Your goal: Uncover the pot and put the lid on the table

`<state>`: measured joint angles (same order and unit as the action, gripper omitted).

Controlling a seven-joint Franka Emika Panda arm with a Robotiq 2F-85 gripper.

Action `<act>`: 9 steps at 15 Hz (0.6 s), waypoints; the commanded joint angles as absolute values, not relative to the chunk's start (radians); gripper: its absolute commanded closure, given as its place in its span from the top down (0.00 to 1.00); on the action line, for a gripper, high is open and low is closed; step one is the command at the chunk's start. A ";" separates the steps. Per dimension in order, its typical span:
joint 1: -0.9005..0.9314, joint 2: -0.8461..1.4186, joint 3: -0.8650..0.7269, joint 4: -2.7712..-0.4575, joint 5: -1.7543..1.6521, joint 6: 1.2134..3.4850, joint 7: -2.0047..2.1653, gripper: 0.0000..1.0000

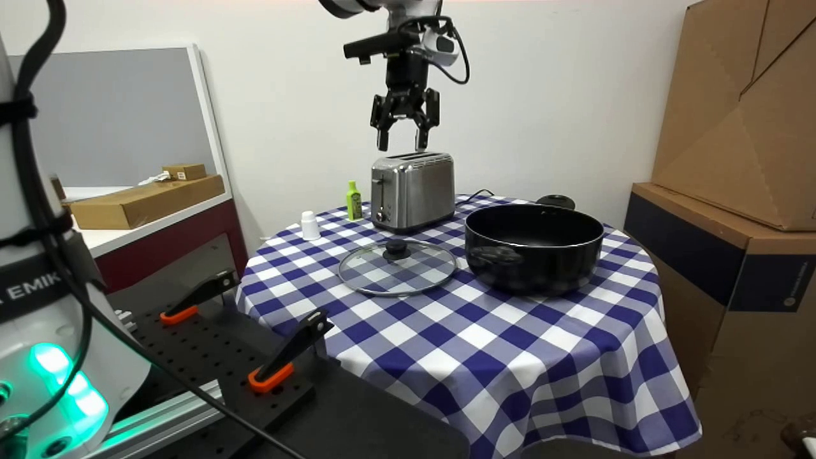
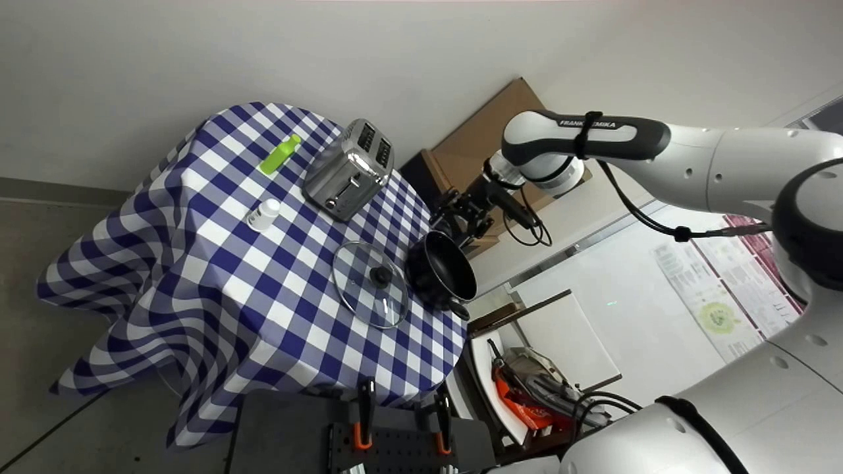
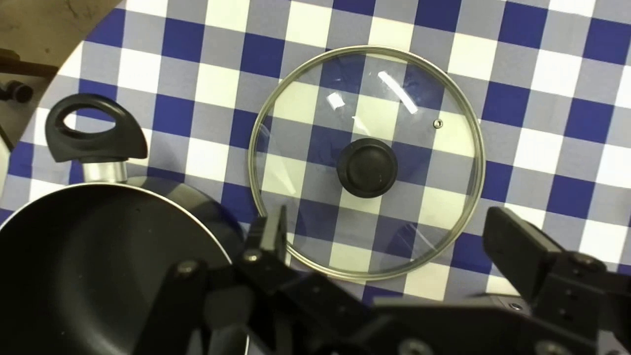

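The black pot (image 1: 532, 271) stands uncovered on the checked tablecloth; it also shows in an exterior view (image 2: 425, 276) and at the left of the wrist view (image 3: 108, 246). The round glass lid (image 1: 421, 274) with a black knob lies flat on the table beside the pot, knob up. The lid also shows in an exterior view (image 2: 362, 289) and in the middle of the wrist view (image 3: 369, 170). My gripper (image 1: 401, 141) is open and empty, high above the table, apart from lid and pot. Its fingers show wide apart in the wrist view (image 3: 387, 224).
A steel toaster (image 1: 421, 194) stands behind the lid, with a green bottle (image 1: 354, 202) and a small white bottle (image 1: 310, 226) to its left. Large cardboard boxes (image 1: 733, 127) stand beside the table (image 1: 459, 344). Clamps (image 1: 290, 350) stick up from the black mounting board.
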<state>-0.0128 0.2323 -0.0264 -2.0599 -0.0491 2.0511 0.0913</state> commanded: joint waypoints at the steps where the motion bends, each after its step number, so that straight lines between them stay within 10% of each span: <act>1: -0.005 0.053 -0.017 -2.166 -0.055 2.015 0.054 1.00; 9: 0.004 -0.098 0.009 -2.244 -0.047 1.992 0.089 1.00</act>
<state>0.0050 -0.1002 0.0084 -2.2465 -0.0468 1.9946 0.0905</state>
